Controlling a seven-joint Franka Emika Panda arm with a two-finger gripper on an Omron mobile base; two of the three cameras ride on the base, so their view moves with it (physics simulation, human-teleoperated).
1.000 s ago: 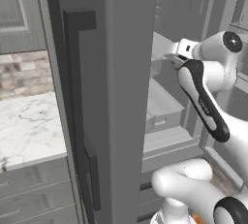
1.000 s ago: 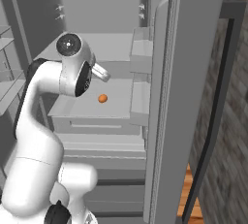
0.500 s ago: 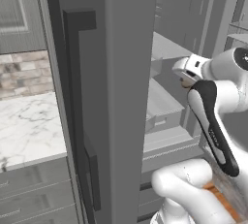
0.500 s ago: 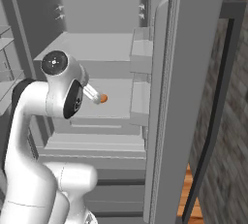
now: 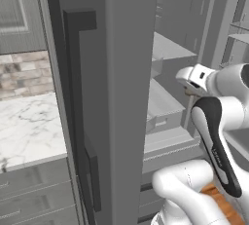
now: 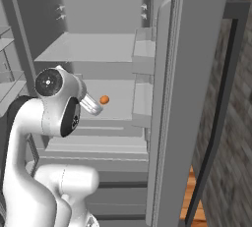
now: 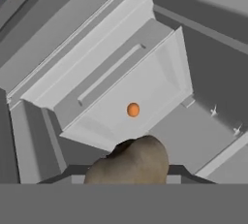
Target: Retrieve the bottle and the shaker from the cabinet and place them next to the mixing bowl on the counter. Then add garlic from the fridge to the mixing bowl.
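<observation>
The arm [image 6: 54, 118] bends at the elbow, wrist drawing back from the open fridge [image 6: 113, 59]; the pincer is clamped on garlic [image 7: 133, 162] (a beige bulb).

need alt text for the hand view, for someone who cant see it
A tan, rounded garlic sits at the bottom of the frame right at the gripper, seemingly held in it. Beyond it lies the grey inside of the open fridge, with a small orange ball resting on a pale shelf.
</observation>
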